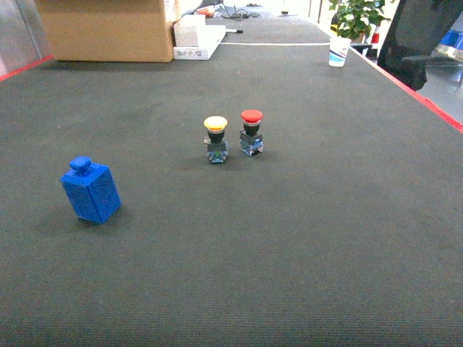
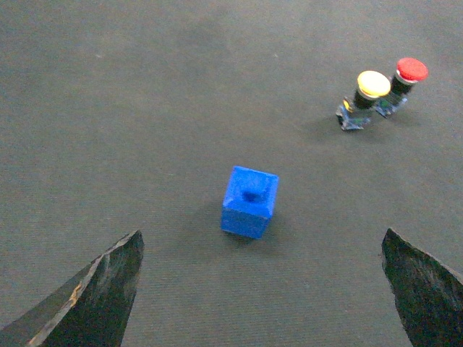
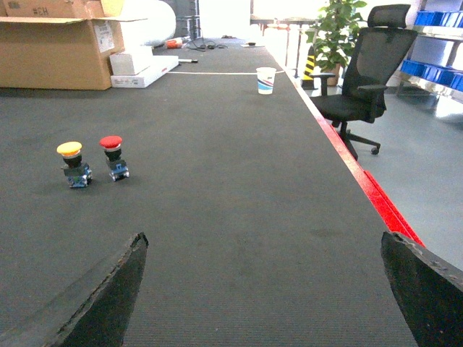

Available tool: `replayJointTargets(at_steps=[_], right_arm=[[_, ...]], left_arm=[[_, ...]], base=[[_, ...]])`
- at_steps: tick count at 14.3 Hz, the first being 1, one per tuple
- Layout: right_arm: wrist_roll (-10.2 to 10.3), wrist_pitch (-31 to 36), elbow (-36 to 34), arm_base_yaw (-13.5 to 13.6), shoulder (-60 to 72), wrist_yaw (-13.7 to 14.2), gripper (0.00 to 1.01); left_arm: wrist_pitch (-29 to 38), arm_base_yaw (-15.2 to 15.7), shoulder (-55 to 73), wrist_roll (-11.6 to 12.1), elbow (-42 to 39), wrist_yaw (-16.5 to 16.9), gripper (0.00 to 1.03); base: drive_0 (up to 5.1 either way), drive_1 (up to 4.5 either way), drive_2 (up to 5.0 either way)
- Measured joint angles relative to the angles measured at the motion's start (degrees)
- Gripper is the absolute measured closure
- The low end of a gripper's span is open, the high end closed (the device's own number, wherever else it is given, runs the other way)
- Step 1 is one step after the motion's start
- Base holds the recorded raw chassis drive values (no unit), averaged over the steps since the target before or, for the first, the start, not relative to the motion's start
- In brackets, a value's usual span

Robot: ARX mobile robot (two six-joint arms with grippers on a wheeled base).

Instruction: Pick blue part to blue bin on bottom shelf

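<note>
The blue part (image 1: pixel 90 190) is a small blue block with a round knob on top, resting on the dark mat at the left of the head view. Seen from the left wrist, the blue part (image 2: pixel 249 202) lies ahead of and between my spread fingers. My left gripper (image 2: pixel 262 242) is open and hovers short of it, touching nothing. My right gripper (image 3: pixel 264 242) is open too, over bare mat. Neither gripper shows in the head view. Blue bins on shelves are in view at the far right of the right wrist view.
A yellow-capped push button (image 1: pixel 215 139) and a red-capped one (image 1: pixel 251 132) stand side by side mid-table. A cardboard box (image 1: pixel 108 29), a white box (image 1: pixel 197 36) and a paper cup (image 1: pixel 338 51) sit at the far end. A red edge strip (image 3: pixel 376 195) and office chair (image 3: pixel 362 79) lie right.
</note>
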Motion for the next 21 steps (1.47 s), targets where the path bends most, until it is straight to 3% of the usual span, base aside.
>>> replayJointTargets(at_steps=[1, 3, 4, 7, 10, 15, 21], right_arm=[[0.00, -0.02, 0.00, 0.00, 0.00, 0.00, 0.03], [0.00, -0.02, 0.00, 0.00, 0.00, 0.02, 0.03], [0.00, -0.02, 0.00, 0.00, 0.00, 0.00, 0.03], [0.00, -0.02, 0.00, 0.00, 0.00, 0.00, 0.03], [0.00, -0.04, 0.00, 0.00, 0.00, 0.02, 0.03], [0.00, -0.02, 0.00, 0.00, 0.00, 0.00, 0.03], [0.00, -0.02, 0.00, 0.00, 0.00, 0.00, 0.03]], left_arm=[[-3.98, -0.90, 3.69, 0.90, 4.70, 1.25, 0.05], [-13.66, -1.75, 14.58, 7.65, 17.81, 5.51, 0.05], [-17.70, -1.05, 18.67, 10.27, 22.27, 6.03, 0.05], [-25.31, -0.11, 27.15, 15.21, 30.03, 7.10, 0.05], [-28.41, -0.81, 33.31, 18.27, 33.31, 8.98, 0.05], [-28.13, -0.35, 42.38, 22.43, 38.14, 6.67, 0.05], [-28.35, -1.18, 49.53, 23.28, 41.59, 5.68, 0.05]], base=[[0.0, 0.00, 0.0], [0.0, 0.00, 0.0], [0.0, 0.00, 0.0], [0.0, 0.00, 0.0], [0.0, 0.00, 0.0], [0.0, 0.00, 0.0], [0.0, 0.00, 0.0]])
